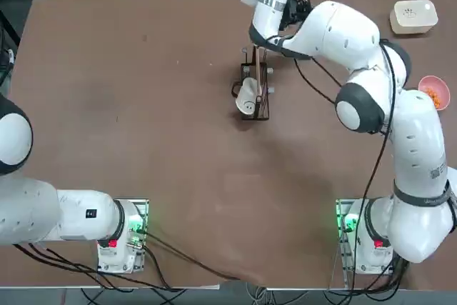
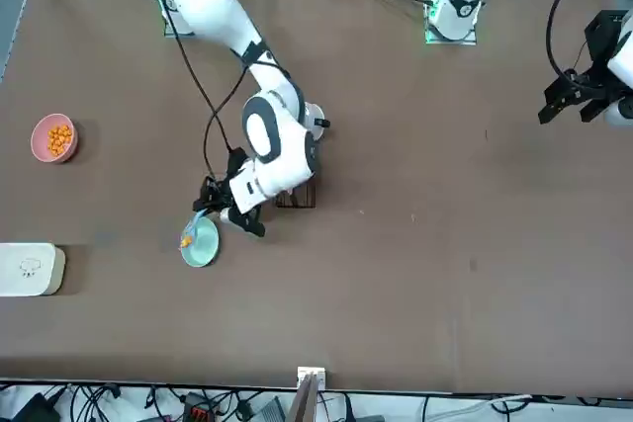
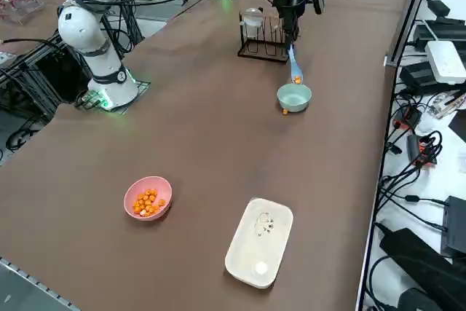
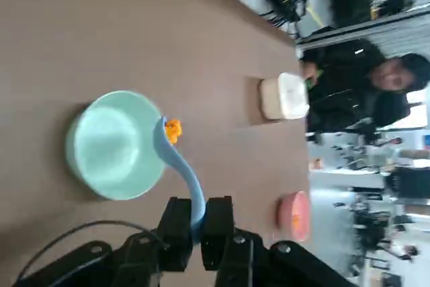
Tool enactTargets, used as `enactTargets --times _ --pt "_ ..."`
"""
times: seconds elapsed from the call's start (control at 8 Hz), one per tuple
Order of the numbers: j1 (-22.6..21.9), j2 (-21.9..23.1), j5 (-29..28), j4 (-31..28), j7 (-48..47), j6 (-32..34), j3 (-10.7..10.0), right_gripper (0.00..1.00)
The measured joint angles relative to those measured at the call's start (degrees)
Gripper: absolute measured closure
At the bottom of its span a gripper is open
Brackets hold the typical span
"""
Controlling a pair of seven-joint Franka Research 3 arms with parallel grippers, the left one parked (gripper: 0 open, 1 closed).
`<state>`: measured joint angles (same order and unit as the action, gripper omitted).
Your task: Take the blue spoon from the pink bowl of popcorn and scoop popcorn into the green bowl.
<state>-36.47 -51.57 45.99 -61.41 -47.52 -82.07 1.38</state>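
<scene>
The right gripper (image 4: 196, 228) has its fingers closed on the blue spoon (image 4: 180, 166), above the green bowl (image 4: 115, 144). A popcorn (image 4: 173, 130) piece sits on the spoon at the bowl's rim. It is the pouring step; next, I think, the spoon must tilt inward.

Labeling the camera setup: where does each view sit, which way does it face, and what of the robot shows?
Top: overhead, bases at bottom edge; both arms show, pink bowl at right.
Front: across the table, facing the robot; right arm at picture left, right gripper over the green bowl.
Right side: raised at the robot's right, looking diagonally; right arm, blue spoon, popcorn.
Right wrist: on the working arm; its own gripper clamps the spoon handle.
Shared: front, side and wrist all show both bowls.
</scene>
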Motion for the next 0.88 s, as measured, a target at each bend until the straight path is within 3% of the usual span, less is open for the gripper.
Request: enactTargets --times 0.5,0.88 --pt "5.4 2.9 -15.2 2.3 0.7 -3.7 -0.2 0.89" --pt "7.7 5.4 -18.7 2.3 1.7 -1.9 -0.3 0.89"
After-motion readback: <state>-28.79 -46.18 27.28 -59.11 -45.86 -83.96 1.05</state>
